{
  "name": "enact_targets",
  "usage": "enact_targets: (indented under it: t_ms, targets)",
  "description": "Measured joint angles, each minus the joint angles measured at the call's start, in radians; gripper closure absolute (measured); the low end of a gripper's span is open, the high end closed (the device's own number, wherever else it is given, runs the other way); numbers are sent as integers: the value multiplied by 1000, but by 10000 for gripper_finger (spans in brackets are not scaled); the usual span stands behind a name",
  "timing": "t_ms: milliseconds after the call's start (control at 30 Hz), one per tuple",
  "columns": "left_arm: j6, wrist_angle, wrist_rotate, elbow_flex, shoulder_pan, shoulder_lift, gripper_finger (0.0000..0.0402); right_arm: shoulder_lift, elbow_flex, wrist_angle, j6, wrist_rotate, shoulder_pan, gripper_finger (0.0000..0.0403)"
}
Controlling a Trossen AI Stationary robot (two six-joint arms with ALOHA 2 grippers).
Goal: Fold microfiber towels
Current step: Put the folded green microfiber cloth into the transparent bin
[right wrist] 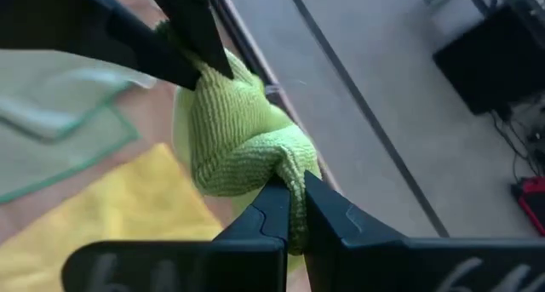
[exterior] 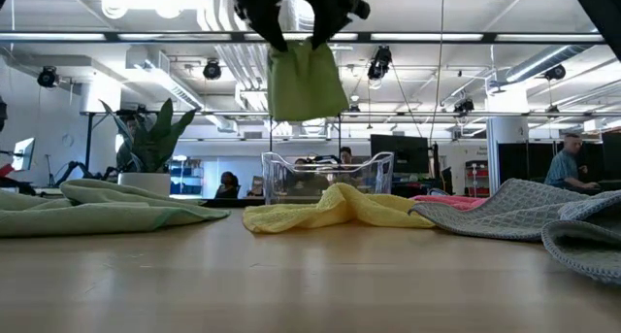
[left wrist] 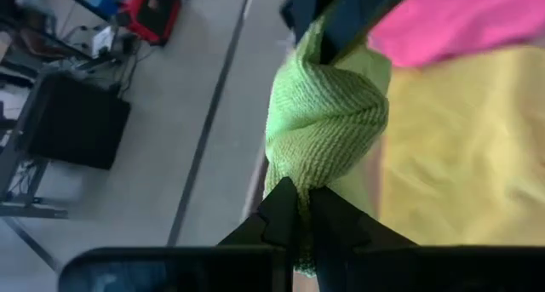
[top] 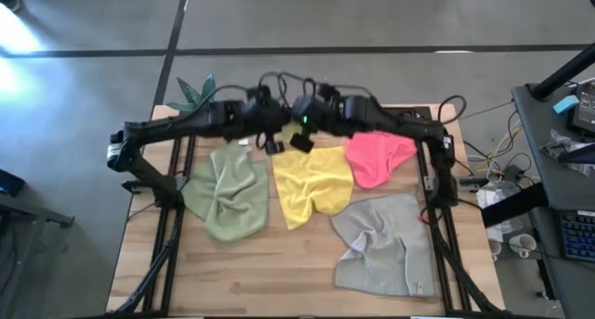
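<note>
The tabletop (top: 279, 272) carries four towels spread loose: the light grey towel (top: 381, 245) nearest the front right, the sage green towel (top: 228, 193) at left, the yellow towel (top: 311, 184) in the middle, the hot pink towel (top: 376, 156) behind it. All lie rumpled, so they look soft, light and limp. The lime green towel (exterior: 306, 81) hangs in the air above the far middle, bunched between both arms. The left gripper (left wrist: 295, 208) has its fingers closed on one edge; the right gripper (right wrist: 294, 198) pinches the other. Such cloth sags wherever unsupported, so corners seem the best hold.
</note>
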Motion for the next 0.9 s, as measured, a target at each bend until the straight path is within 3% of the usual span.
enact_targets:
  t_ms: [167, 433, 700, 900]
  targets:
    - [5, 146, 83, 0, 115, 28, 394, 1, 0, 83, -124, -163, -119, 394]
    - [98, 304, 96, 0, 221, 99, 394, 9, -11, 126, -192, -326, -296, 394]
    - [108, 487, 110, 0, 291, 210, 394, 7, -33, 185, -272, -429, -421, 394]
    - [133, 562, 111, 4, 332, 270, 394, 7, -107, 274, -317, -432, -486, 394]
